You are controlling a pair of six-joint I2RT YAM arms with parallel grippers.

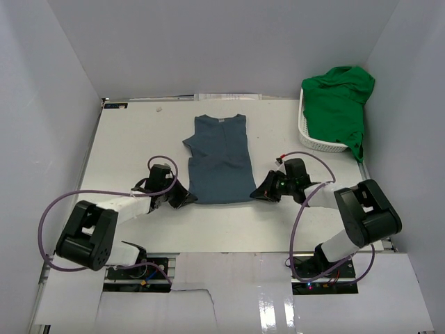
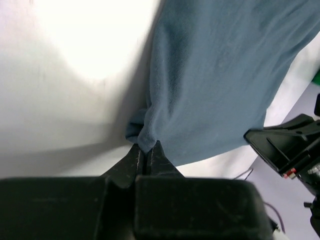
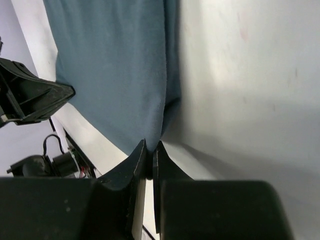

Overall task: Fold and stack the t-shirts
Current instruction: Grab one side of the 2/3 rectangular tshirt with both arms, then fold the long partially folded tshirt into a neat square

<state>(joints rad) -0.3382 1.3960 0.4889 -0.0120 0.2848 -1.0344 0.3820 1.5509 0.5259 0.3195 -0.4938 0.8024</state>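
The slate-blue t-shirt [image 1: 221,156] lies flat on the white table, neck label at the far end, left sleeve sticking out. My left gripper [image 1: 186,197] is shut on its near left hem corner [image 2: 145,140]. My right gripper [image 1: 259,193] is shut on its near right hem corner [image 3: 155,137]. The cloth runs away from both sets of fingers in the wrist views [image 2: 220,75] [image 3: 115,65]. The green t-shirt [image 1: 337,104] is heaped in and over the basket at the far right.
A white lattice basket [image 1: 311,136] stands at the far right against the wall. Grey walls enclose the table [image 1: 132,146] on three sides. The right arm shows in the left wrist view [image 2: 285,145], and the left arm in the right wrist view [image 3: 30,95].
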